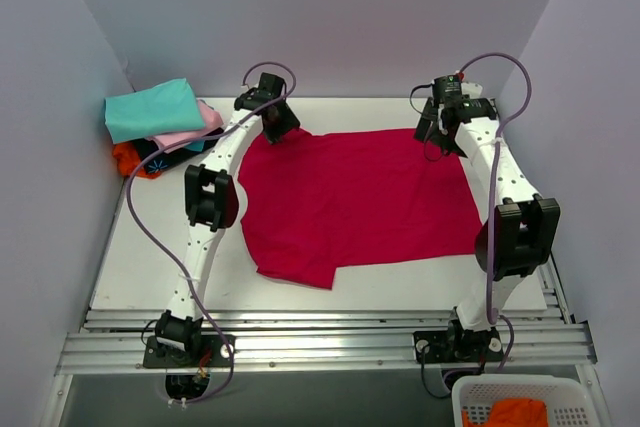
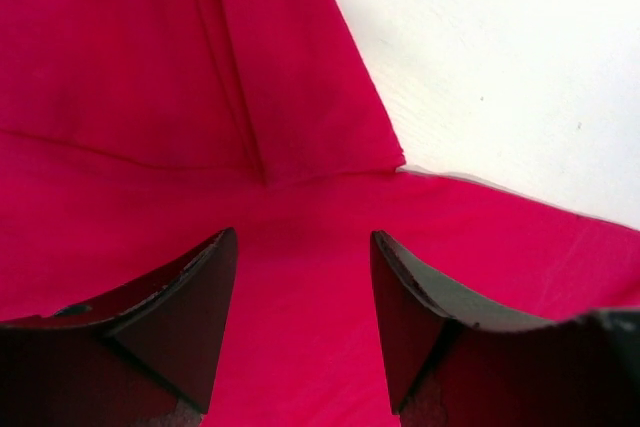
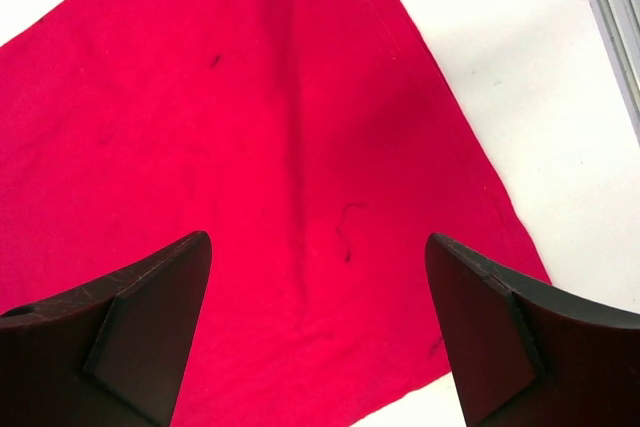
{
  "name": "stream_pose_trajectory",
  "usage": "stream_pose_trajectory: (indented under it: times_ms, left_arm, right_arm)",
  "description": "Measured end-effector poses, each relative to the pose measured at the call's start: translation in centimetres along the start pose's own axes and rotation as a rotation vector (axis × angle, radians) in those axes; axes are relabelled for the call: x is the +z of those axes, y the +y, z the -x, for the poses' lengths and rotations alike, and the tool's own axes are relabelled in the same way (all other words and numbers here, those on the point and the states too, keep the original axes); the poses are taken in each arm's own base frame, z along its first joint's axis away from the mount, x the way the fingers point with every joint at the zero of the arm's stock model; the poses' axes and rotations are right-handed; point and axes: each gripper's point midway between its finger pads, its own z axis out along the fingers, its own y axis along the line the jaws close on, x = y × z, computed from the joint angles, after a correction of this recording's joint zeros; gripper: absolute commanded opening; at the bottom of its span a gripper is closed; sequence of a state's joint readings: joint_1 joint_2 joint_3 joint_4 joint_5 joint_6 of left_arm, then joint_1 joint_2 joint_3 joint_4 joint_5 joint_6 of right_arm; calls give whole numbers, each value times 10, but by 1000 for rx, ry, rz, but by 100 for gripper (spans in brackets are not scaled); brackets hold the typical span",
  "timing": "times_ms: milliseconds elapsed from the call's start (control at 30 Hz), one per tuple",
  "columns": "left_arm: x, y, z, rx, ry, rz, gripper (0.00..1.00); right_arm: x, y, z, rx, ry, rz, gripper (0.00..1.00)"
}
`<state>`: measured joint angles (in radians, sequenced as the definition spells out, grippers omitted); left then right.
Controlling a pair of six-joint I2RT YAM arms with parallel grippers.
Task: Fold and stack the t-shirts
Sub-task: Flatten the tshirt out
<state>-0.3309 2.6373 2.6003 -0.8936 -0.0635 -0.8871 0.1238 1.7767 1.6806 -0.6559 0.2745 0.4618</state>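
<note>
The crimson-red t-shirt (image 1: 360, 202) lies spread flat across the middle of the white table (image 1: 140, 257), with one sleeve pointing toward the near edge. My left gripper (image 1: 279, 127) hovers over the shirt's far left corner. In the left wrist view it (image 2: 302, 247) is open, with a seam and a sleeve fold of the red cloth (image 2: 150, 97) just beyond the fingertips. My right gripper (image 1: 436, 137) is over the far right corner. In the right wrist view it (image 3: 318, 242) stands wide open above the red cloth (image 3: 250, 127), with nothing between its fingers. A pile at the far left holds folded teal (image 1: 150, 109), pink (image 1: 195, 130) and orange (image 1: 125, 159) t-shirts.
Grey walls close in the table on the left, back and right. A metal rail (image 1: 320, 342) runs along the near edge by the arm bases. A white basket (image 1: 520, 402) with orange cloth inside stands below the table at the near right.
</note>
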Motion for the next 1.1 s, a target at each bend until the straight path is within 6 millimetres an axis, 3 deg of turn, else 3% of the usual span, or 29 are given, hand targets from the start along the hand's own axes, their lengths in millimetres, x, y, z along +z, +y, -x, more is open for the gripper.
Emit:
stream_pose_trajectory:
  times_ms: [133,467,1100]
  left_arm:
    - [4,-8,-4,8,-4,-18,64]
    - [19,-1,-11,6,7,-3,64]
    - [39,-3,-6,-27,-9,-32,61]
  right_arm:
    - [-2,-3,2,-3,-9,-6,84]
    - [0,-12,4,-1,-9,-23,84]
    - [-1,-18,2,-12,-2,-53,83]
